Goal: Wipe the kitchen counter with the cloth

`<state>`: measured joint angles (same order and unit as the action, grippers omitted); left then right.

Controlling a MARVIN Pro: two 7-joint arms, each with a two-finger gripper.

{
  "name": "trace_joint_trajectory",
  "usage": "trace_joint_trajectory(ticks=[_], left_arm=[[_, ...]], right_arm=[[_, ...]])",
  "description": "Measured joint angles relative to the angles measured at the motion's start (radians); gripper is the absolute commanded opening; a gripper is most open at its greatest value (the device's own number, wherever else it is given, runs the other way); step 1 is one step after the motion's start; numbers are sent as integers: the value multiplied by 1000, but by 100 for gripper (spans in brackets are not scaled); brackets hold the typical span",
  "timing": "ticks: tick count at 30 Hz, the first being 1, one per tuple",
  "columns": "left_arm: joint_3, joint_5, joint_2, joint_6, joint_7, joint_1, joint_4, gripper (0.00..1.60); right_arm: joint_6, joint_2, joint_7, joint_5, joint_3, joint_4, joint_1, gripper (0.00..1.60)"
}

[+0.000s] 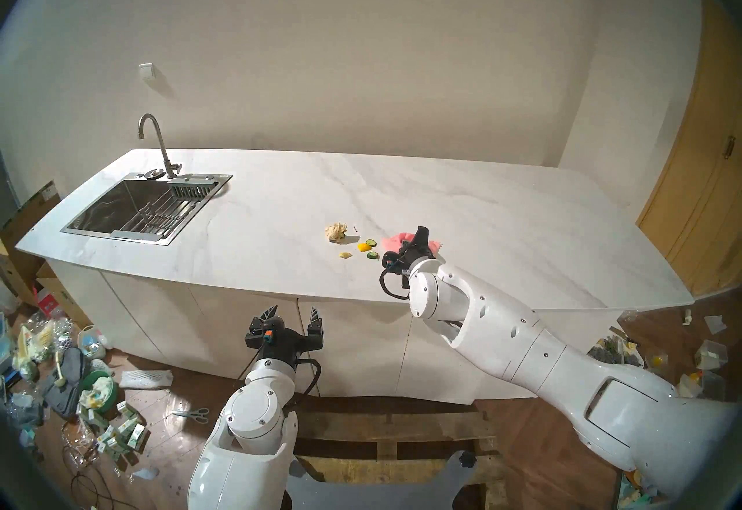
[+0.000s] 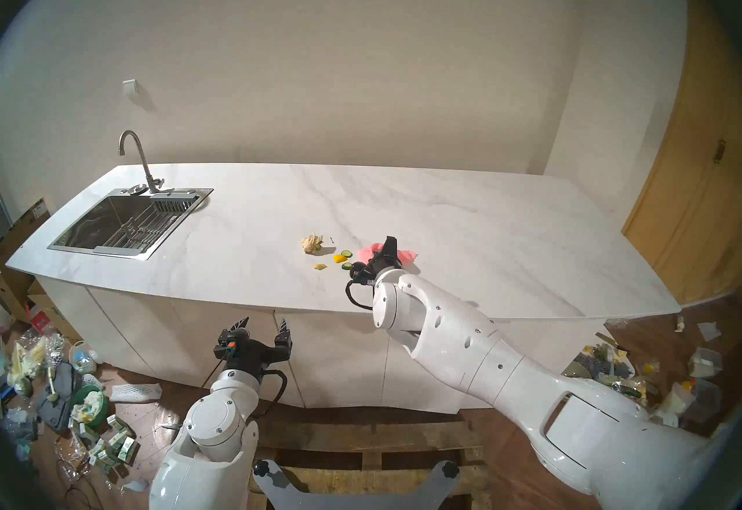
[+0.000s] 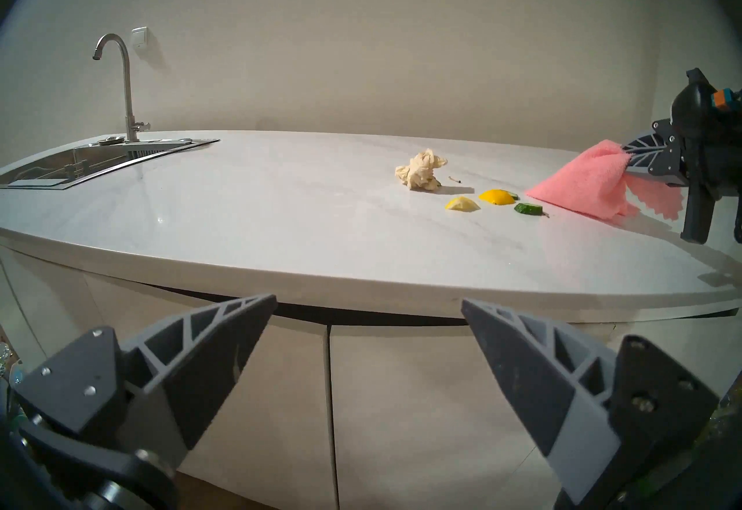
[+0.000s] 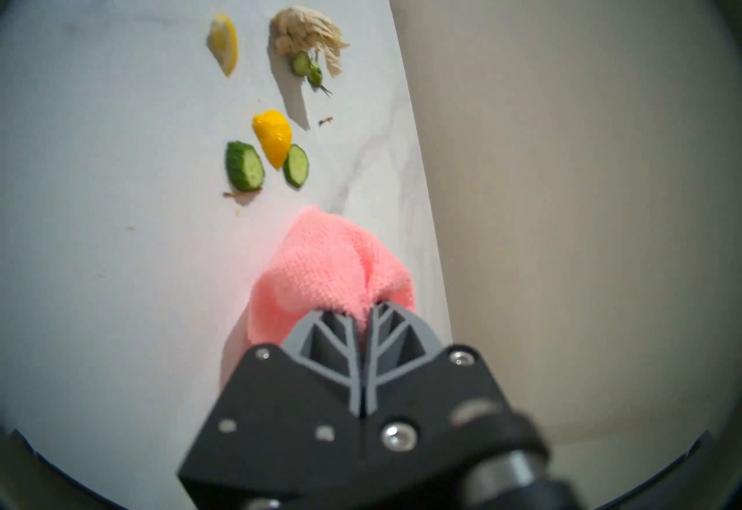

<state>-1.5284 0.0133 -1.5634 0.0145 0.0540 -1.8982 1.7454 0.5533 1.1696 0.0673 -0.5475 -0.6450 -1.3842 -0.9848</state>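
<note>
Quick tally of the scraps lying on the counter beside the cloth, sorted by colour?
Green cucumber pieces: 3
Yellow citrus pieces: 2
Beige paper wad: 1
Total: 6, not counting tiny stem bits and crumbs.

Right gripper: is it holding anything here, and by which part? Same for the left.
The right gripper is shut on the pink cloth, pinching a bunched fold of it; the rest drapes onto the counter. The left gripper is open and holds nothing.
</note>
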Motion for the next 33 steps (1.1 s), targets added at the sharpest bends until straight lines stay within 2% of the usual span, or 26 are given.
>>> trace_joint_trajectory(ticks=[13,21,24,28,31,32,33], left_arm=[[3,0,0,0,1,0,5,160],[4,1,1,0,0,-4,16,160],[4,1,3,0,0,-5,19,160],[5,2,6,0,-1,-7,23,160],[5,2,6,0,-1,-7,23,160],[5,4,8,0,-1,-8,25,160],[5,4,8,0,-1,-8,25,160]], right_arm=[[20,-42,17,7,10,-158,-60,0],[126,-39,59,34,4,-251,-99,0],[175,-20,71,31,7,-250,-102,0],[236,20,73,14,18,-189,-88,0],[236,20,73,14,18,-189,-88,0],[264,65,69,-1,24,-117,-59,0],[264,65,69,-1,24,-117,-59,0]])
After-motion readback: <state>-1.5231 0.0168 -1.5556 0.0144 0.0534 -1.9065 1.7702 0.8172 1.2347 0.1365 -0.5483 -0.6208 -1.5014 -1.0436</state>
